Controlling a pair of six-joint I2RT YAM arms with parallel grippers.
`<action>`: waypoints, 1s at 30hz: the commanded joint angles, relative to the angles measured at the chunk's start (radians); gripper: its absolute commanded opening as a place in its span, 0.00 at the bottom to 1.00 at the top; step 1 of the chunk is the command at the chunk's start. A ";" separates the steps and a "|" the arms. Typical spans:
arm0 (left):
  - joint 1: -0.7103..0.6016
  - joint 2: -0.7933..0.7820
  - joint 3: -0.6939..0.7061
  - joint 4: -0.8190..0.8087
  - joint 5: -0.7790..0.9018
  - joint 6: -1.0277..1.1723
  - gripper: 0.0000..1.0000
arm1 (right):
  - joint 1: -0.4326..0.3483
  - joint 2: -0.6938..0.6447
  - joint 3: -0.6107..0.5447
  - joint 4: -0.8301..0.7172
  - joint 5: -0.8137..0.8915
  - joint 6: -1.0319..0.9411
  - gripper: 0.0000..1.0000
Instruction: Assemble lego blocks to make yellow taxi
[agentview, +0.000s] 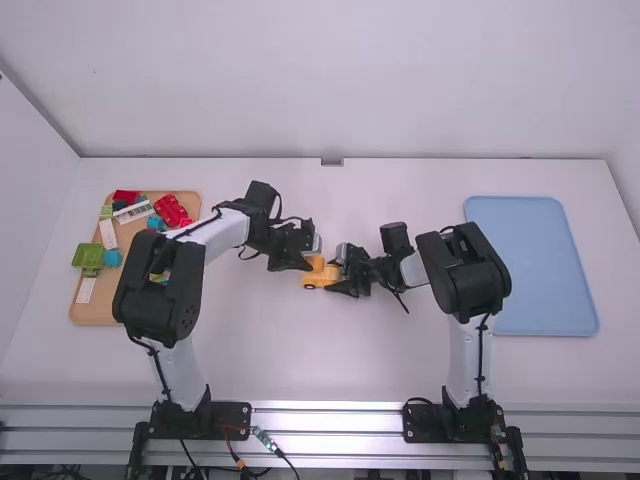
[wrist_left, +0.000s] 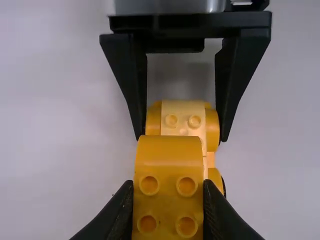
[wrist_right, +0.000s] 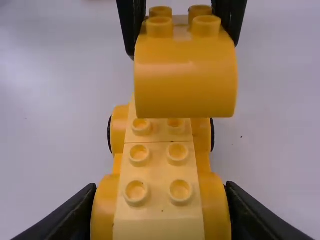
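Near the middle of the table, my left gripper and my right gripper face each other at the yellow taxi body. In the left wrist view, my left gripper is shut on a yellow curved block with studs. That block hangs over the studded body. My right gripper is shut on the body's near end in the right wrist view, holding its yellow sides. There the curved block is above the body's far part; I cannot tell if they touch.
At the left lies a wooden tray with red, green, blue and white pieces. A blue tray lies at the right, beyond the right arm's elbow.
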 joint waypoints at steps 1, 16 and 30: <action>-0.038 0.004 -0.015 -0.001 -0.049 -0.064 0.02 | 0.001 0.019 0.001 -0.005 0.001 0.000 0.59; -0.100 -0.067 -0.122 0.169 -0.153 -0.202 0.02 | 0.000 0.019 0.001 -0.008 0.001 0.004 0.59; -0.102 -0.103 -0.204 0.257 -0.167 -0.219 0.02 | 0.000 0.019 0.001 -0.009 0.000 0.003 0.62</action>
